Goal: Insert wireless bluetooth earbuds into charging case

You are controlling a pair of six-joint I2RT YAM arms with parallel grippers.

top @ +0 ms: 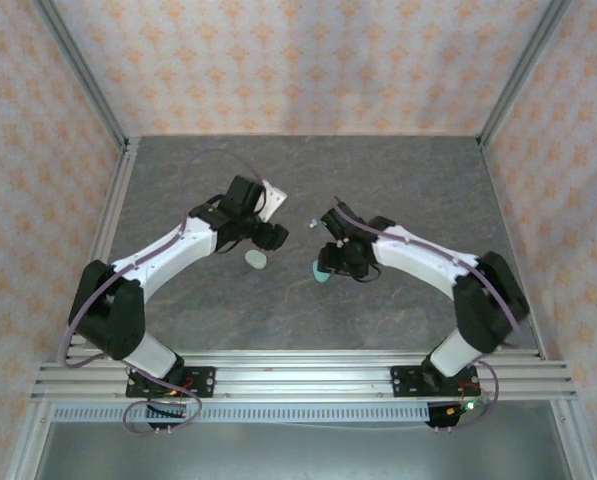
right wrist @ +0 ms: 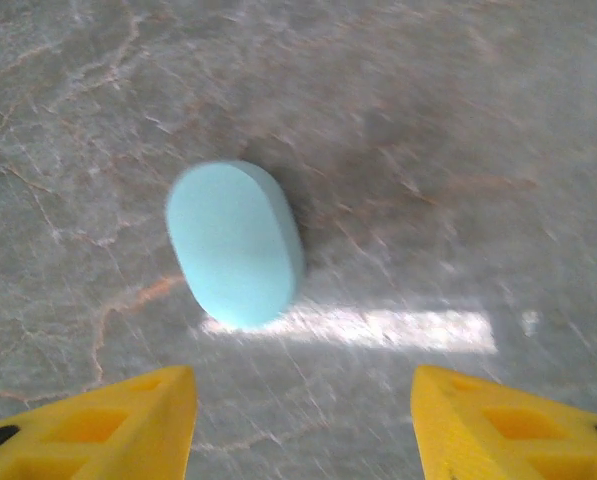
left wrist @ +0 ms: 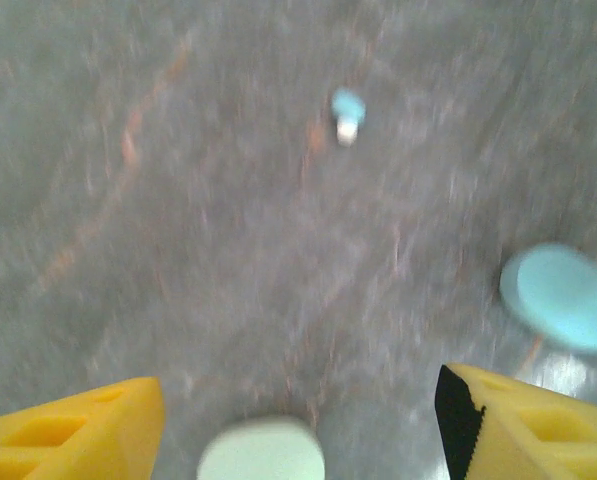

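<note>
A pale mint oval charging case (top: 256, 259) lies on the grey table just in front of my left gripper (top: 271, 238). In the left wrist view that mint case (left wrist: 261, 452) sits low between the open yellow fingers (left wrist: 78, 435), untouched. A teal-blue earbud (left wrist: 348, 110) with a pale tip lies further ahead, seen from above as a tiny earbud (top: 312, 223) between the two arms. A light blue oval case (top: 322, 271) lies by my right gripper (top: 330, 258). In the right wrist view this blue case (right wrist: 236, 243) is ahead of the open gripper (right wrist: 303, 420), left of centre, with its lid shut.
A white bracket plate is part of the left wrist. The blue case (left wrist: 561, 297) also sits at the right of the left wrist view. Metal frame posts and patterned walls (top: 298, 60) enclose the marbled table (top: 398, 180).
</note>
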